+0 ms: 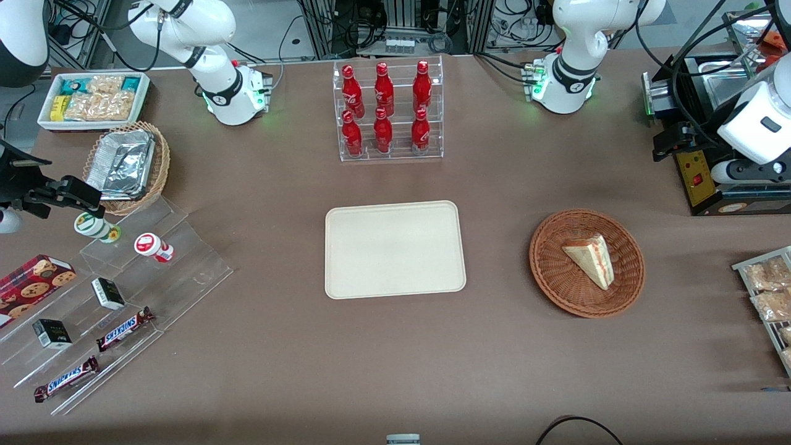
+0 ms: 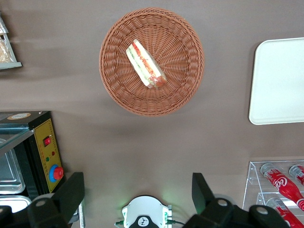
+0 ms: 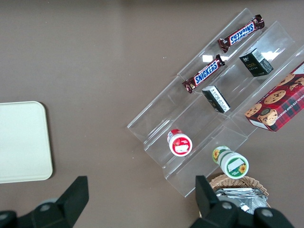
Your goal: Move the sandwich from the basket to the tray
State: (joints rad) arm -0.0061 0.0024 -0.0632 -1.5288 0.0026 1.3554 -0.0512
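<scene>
The sandwich (image 1: 591,259) (image 2: 145,64), a pale wedge with red and green filling, lies in the round brown wicker basket (image 1: 556,275) (image 2: 183,90). The cream tray (image 1: 395,250) (image 2: 278,80) sits bare at mid-table, beside the basket toward the parked arm's end. My left gripper (image 1: 670,143) (image 2: 137,192) hangs high over the table, farther from the front camera than the basket and toward the working arm's end. Its fingers (image 2: 71,194) stand wide open, holding nothing, well apart from the sandwich.
A black box with a red button (image 1: 701,179) (image 2: 45,152) stands beside the gripper. Bagged pastries (image 1: 766,290) lie at the working arm's table edge. A clear rack of red bottles (image 1: 388,111) stands farther back than the tray. Acrylic steps with snacks (image 1: 123,296) occupy the parked arm's end.
</scene>
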